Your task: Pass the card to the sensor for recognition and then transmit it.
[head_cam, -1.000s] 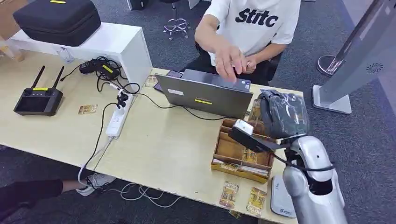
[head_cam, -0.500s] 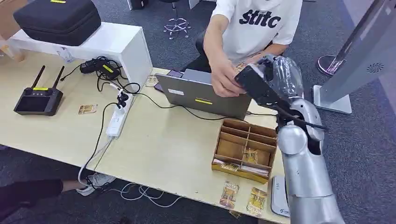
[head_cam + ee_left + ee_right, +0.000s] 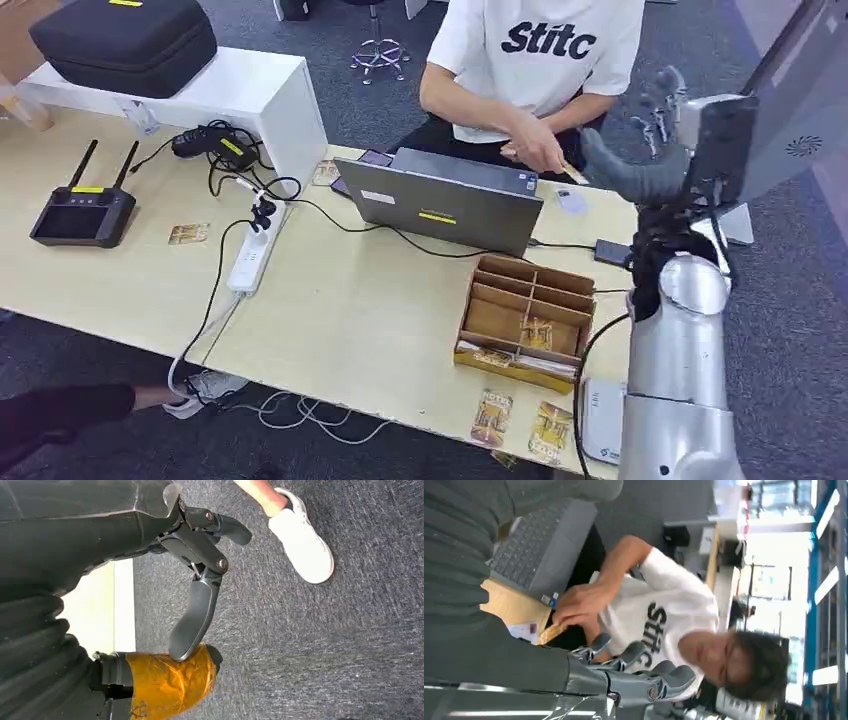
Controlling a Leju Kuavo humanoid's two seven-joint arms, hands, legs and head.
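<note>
A person in a white T-shirt sits behind the laptop (image 3: pixel 440 205) and pinches a small golden card (image 3: pixel 574 174) (image 3: pixel 550 632) over the table's far right corner. My right hand (image 3: pixel 645 150) (image 3: pixel 624 675) is raised just to the right of that card, apart from it, with its fingers (image 3: pixel 660 95) spread upward and nothing in them. A flat white device (image 3: pixel 598 420) lies at the table's front right edge beside my right arm. My left hand (image 3: pixel 195 580) hangs over the grey carpet and holds nothing; its thumb (image 3: pixel 170 680) is wrapped in orange tape.
A wooden divider box (image 3: pixel 525 320) with cards stands in front of the laptop. Two loose cards (image 3: pixel 490 415) lie at the front edge. A power strip (image 3: pixel 250 262) with cables, a black controller (image 3: pixel 80 215) and a grey kiosk stand (image 3: pixel 790 110) are nearby.
My right arm rose from over the wooden box to the person's hand, then swung up and right. The card is now in the person's fingers and my hand is empty.
</note>
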